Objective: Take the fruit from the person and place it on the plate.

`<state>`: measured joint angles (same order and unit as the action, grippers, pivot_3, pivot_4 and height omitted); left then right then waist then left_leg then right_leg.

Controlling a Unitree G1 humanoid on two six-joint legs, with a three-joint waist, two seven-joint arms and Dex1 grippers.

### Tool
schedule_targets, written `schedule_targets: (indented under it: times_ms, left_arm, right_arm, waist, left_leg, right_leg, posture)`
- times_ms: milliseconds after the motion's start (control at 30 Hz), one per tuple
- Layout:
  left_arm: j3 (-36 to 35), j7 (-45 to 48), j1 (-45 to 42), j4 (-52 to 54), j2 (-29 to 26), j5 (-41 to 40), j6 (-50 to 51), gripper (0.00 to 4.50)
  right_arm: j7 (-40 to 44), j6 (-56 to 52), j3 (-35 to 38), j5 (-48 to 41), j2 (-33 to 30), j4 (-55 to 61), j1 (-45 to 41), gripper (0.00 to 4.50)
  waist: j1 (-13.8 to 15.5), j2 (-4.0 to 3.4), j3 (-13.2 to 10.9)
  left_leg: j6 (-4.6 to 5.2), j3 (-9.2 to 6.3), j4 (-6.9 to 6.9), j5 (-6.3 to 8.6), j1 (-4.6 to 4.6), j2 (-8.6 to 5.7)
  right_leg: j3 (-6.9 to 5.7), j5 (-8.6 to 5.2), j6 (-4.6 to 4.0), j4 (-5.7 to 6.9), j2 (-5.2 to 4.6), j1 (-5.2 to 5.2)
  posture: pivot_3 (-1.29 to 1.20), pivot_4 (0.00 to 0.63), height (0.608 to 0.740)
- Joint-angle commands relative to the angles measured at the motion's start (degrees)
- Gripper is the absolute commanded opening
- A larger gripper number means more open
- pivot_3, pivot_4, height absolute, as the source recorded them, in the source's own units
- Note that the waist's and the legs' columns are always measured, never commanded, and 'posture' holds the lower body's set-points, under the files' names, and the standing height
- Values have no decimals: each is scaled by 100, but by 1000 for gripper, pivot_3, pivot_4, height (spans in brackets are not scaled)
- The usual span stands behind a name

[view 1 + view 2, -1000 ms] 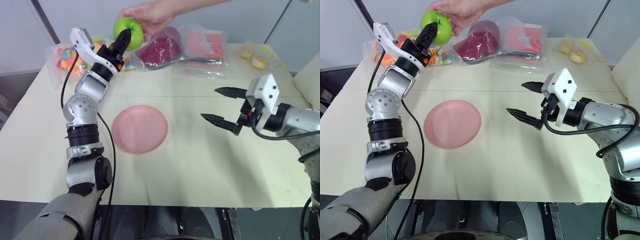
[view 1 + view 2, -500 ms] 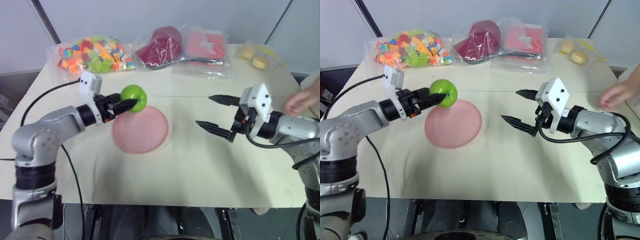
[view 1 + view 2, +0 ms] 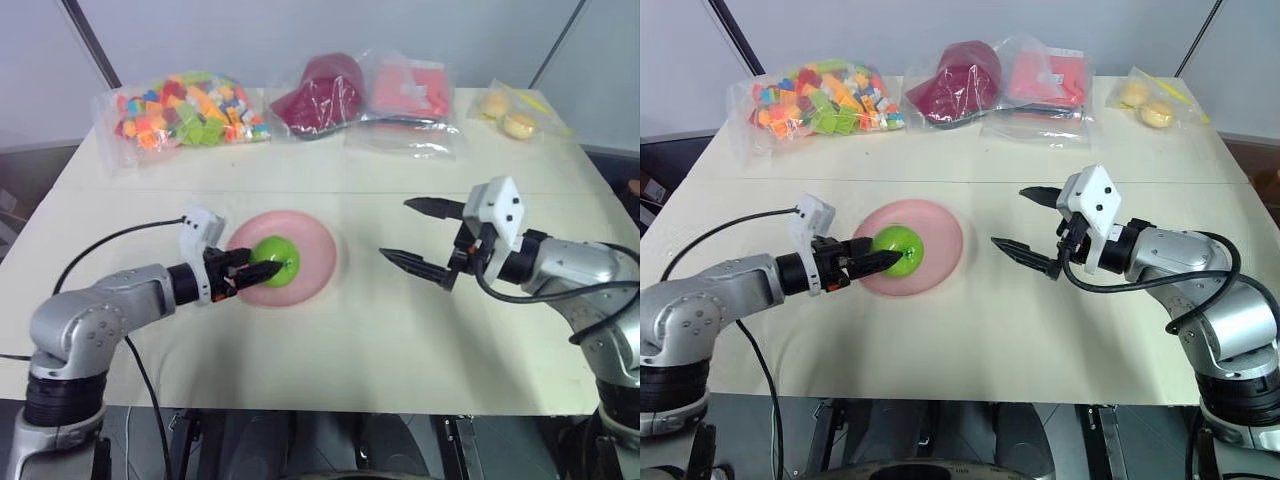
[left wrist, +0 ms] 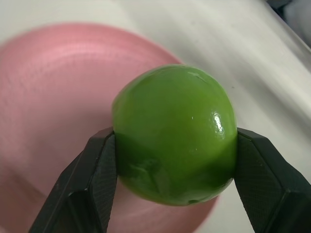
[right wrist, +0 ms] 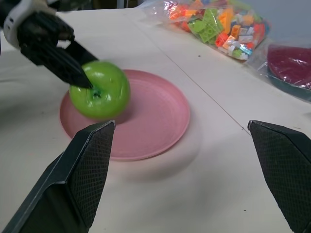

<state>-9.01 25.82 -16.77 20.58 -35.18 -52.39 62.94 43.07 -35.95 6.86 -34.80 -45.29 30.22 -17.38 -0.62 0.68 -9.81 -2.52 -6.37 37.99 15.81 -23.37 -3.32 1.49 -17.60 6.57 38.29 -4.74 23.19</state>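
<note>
The fruit, a glossy green apple [image 3: 275, 262], sits between the two black fingers of my left gripper [image 3: 262, 268], which is shut on it from the left side. The apple is low over the near-left part of the pink plate [image 3: 312, 245]; I cannot tell whether it touches. In the left wrist view the fingers [image 4: 97, 179] press both sides of the apple [image 4: 175, 141] above the plate [image 4: 58, 87]. My right gripper [image 3: 396, 228] hovers open and holds nothing, to the right of the plate. The person is out of view.
Along the table's far side lie clear bags: coloured blocks [image 3: 180, 105], a dark red item [image 3: 320, 100], a pink item [image 3: 410, 90] and pale yellow round items [image 3: 510, 118]. A black cable [image 3: 110, 245] trails from my left arm.
My left gripper carried the apple down and back from the person's hand at the far side to the plate. The person's hand withdrew to the right and out of view. My right arm barely moved.
</note>
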Motion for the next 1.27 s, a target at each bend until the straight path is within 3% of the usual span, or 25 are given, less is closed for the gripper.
schedule_targets:
  times_ms: [33,167,233,300,500,867,1267]
  left_arm:
    - [110,69,-15,-208,124,252,-257,2821]
    - [204,136,6,-393,221,424,-365,2821]
    - [183,152,5,-419,240,436,-367,3855]
    - [86,159,-22,-427,211,401,-336,4438]
    - [-185,302,-56,-258,-83,348,-297,4438]
    - [-727,1162,-443,383,-1649,788,-1119,4438]
    - [-979,1239,-196,972,-1784,619,-1151,4438]
  right_arm:
    - [-71,-1,45,-27,12,241,-141,4500]
    - [-113,-70,80,-53,-20,299,-146,4500]
    - [-132,-109,104,-66,-32,330,-145,4500]
    - [-157,-153,135,-92,-40,370,-135,4500]
    - [-188,-250,177,-135,-42,440,-127,4500]
    - [-52,-251,159,-86,-110,346,-128,4500]
    - [348,-7,106,188,-370,-79,-313,4500]
  waist:
    - [-1,-1,1]
    - [-1,-2,2]
    - [-2,-2,2]
    - [-1,-2,2]
    - [-4,-2,2]
    - [-1,-2,0]
    - [-12,-1,-1]
  left_leg:
    - [0,0,0,0,0,0]
    - [0,0,-1,0,1,0]
    - [0,0,-1,0,1,0]
    - [0,0,0,0,1,0]
    - [1,-1,-1,0,1,1]
    - [7,0,-6,4,1,2]
    - [19,-1,-8,11,0,4]
  right_leg:
    - [0,0,0,0,0,0]
    - [0,0,0,0,0,-1]
    - [0,0,0,0,0,-1]
    - [0,0,0,0,0,-1]
    - [0,0,0,0,1,0]
    - [0,-1,-1,-6,0,-1]
    - [-1,0,-1,-7,3,0]
  posture:
    - [0,150,740]
    - [0,150,740]
    - [0,150,740]
    - [0,150,740]
    - [0,150,740]
    - [0,150,740]
    - [0,150,740]
